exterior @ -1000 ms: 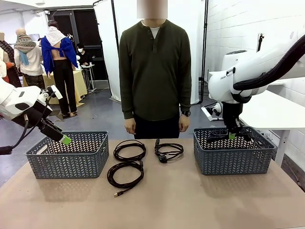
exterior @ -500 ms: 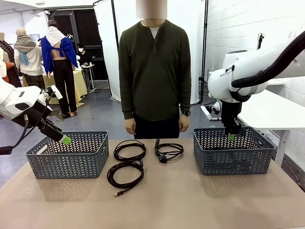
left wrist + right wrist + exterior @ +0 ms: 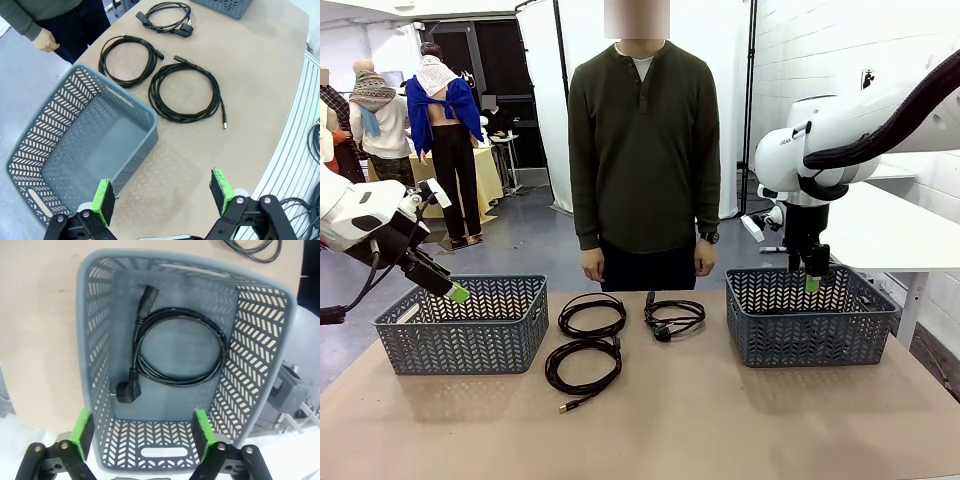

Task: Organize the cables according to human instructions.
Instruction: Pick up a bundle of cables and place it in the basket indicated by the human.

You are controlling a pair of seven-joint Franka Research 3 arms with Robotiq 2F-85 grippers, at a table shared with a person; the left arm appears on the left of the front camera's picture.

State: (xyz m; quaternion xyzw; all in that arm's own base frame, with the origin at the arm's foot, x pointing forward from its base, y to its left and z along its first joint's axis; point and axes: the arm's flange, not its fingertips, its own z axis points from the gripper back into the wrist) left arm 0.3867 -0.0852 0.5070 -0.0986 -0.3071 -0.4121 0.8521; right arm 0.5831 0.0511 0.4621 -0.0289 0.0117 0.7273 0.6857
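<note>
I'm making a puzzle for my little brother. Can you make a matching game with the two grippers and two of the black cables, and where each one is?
Things:
1. left gripper
2. right gripper
3. cable with chunky plugs
4. cable nearest the robot

Places:
A. lying coiled inside the right basket
B. open, above the right basket
C. on the table, between the two baskets
D. open, by the left basket

Pairs: 1-D, 2-B, 3-A, 4-C.
</note>
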